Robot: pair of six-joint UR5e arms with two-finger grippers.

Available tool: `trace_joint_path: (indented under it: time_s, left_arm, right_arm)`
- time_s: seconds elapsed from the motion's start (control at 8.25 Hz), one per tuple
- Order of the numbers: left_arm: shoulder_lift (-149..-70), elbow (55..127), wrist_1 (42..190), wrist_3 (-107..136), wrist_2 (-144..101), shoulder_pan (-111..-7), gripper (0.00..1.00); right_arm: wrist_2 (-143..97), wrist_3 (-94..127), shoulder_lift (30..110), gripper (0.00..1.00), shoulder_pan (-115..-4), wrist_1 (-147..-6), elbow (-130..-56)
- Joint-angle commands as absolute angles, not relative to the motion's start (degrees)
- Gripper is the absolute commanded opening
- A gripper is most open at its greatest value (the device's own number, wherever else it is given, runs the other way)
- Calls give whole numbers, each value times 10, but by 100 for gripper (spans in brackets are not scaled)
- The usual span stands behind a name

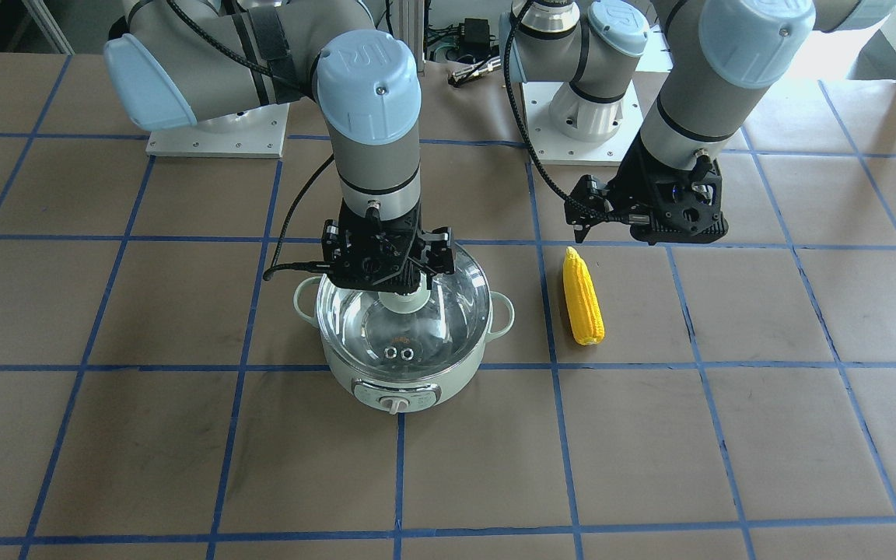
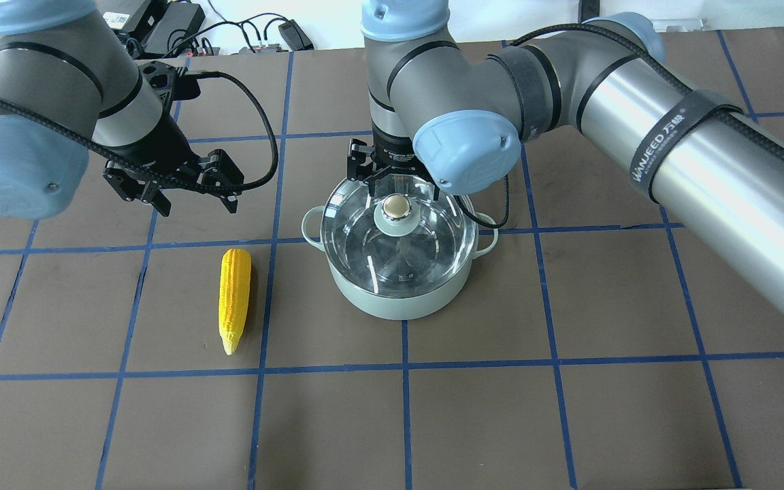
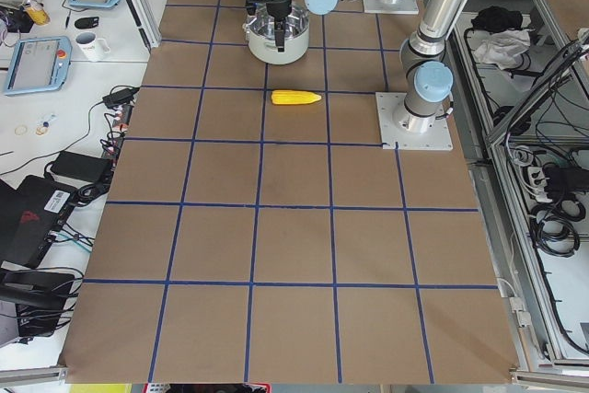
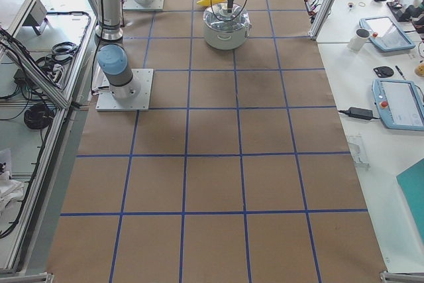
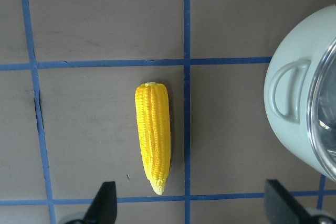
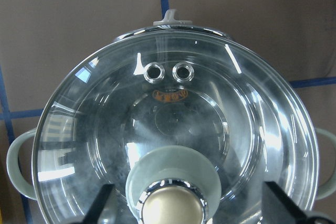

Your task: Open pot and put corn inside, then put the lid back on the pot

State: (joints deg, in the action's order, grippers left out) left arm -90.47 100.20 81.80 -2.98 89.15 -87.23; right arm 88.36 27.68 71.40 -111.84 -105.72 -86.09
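Glass lid [image 6: 173,103] closes the pot [image 2: 399,303]; your right gripper [image 6: 189,198] straddles its knob [image 6: 170,205], fingers [image 6: 102,208] spread: pinch, then lift. Left gripper [image 5: 190,192] hovers spread near the corn [image 5: 153,135].

Blue-gridded table [image 2: 569,422], white mug [image 3: 91,44], drawing boards [image 4: 398,103]
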Motion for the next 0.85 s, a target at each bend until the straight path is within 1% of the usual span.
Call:
trace_joint_path:
  time_s: [0.0,0.12,0.24,0.73]
  left_arm:
    - [-912,1041,782,-32,892,-860,100]
    - [-924,1066,753,-32,892,-842,100]
    - [-939,1086,720,-30,895,-840,100]
    - [-992,1127,682,-30,894,-837,100]
  right_arm:
    - [884,307,703,93,-1125,-1066,-874]
    - [884,311,702,92,-1127,-1065,-874]
    - [884,312,701,88,-1128,-1065,-874]
    - [884,303,700,54,-1130,-1063,-874]
